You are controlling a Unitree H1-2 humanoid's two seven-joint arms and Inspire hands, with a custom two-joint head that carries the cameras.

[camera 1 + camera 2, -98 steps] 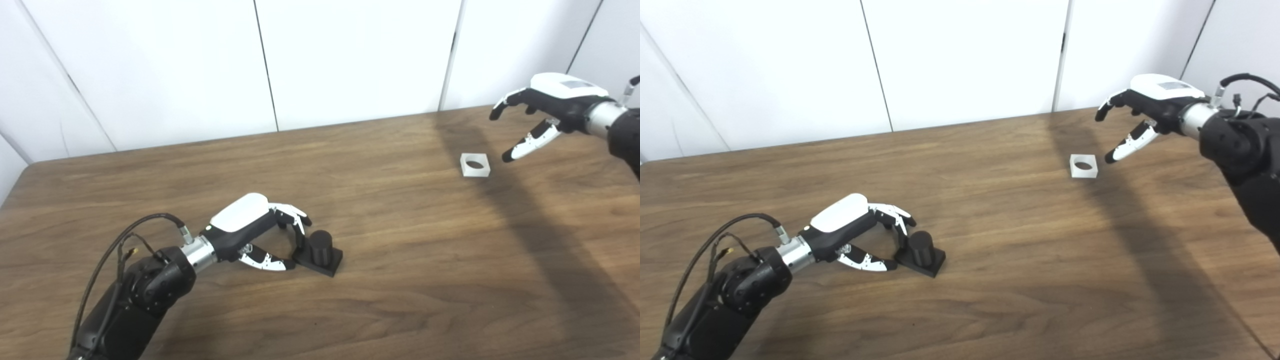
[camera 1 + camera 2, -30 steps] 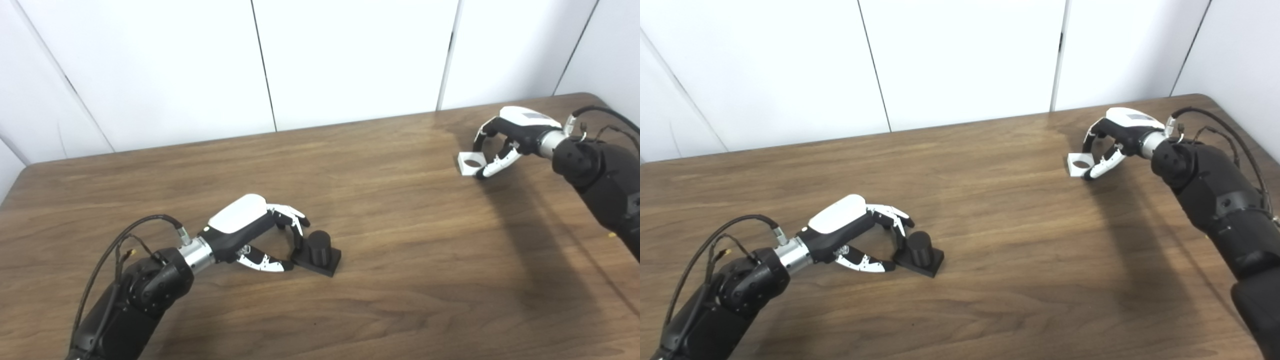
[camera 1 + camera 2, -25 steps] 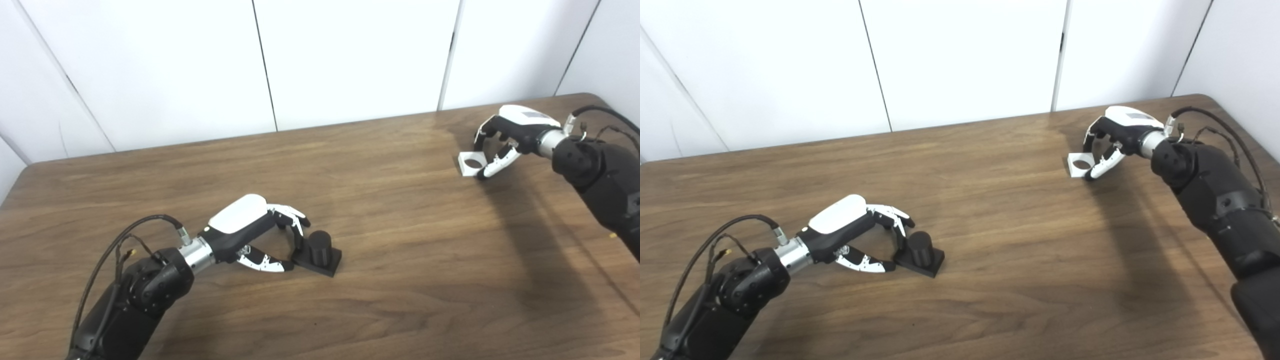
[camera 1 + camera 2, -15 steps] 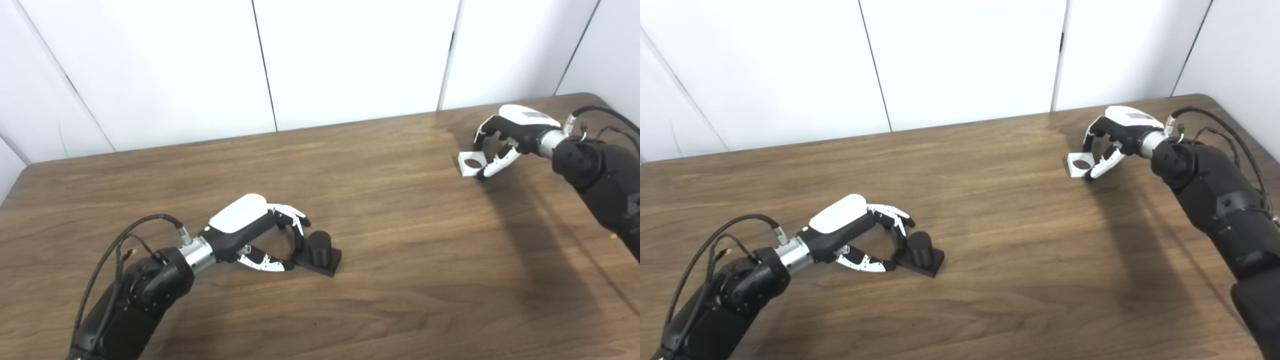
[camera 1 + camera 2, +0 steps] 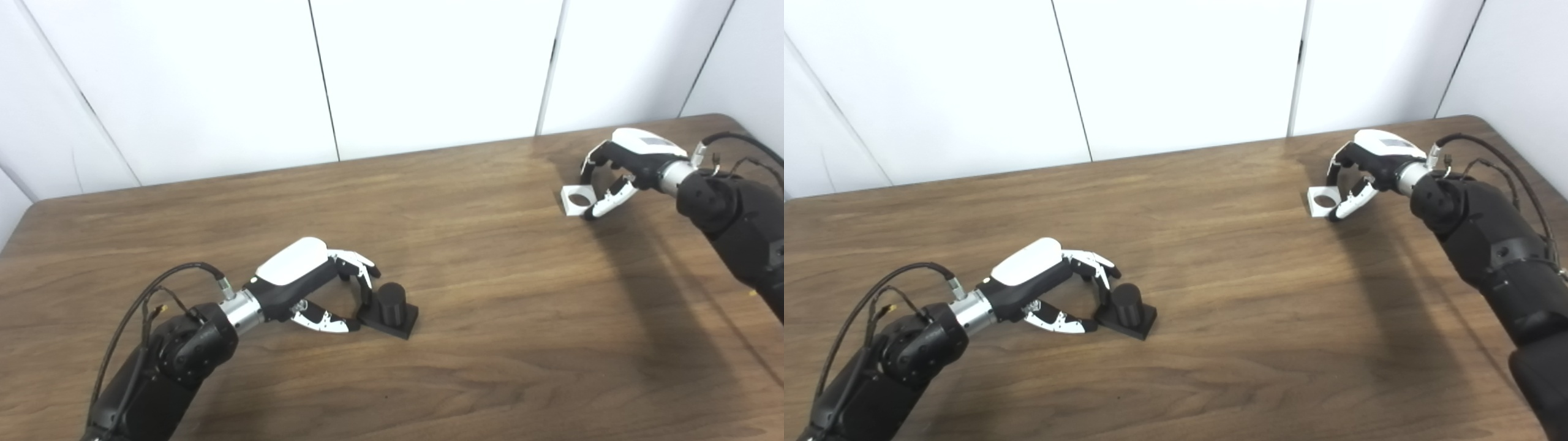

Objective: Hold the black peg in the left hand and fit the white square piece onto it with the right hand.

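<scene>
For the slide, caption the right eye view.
Left hand rests beside the black peg on the table; right hand grips the white square piece.

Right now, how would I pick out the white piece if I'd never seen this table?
Start at the wooden table and look to its far right corner, where the right robot hand reaches in. Between its fingers and thumb sits the white square piece, small, flat and blocky. A round hole through its middle sets it apart from the black peg.
</scene>
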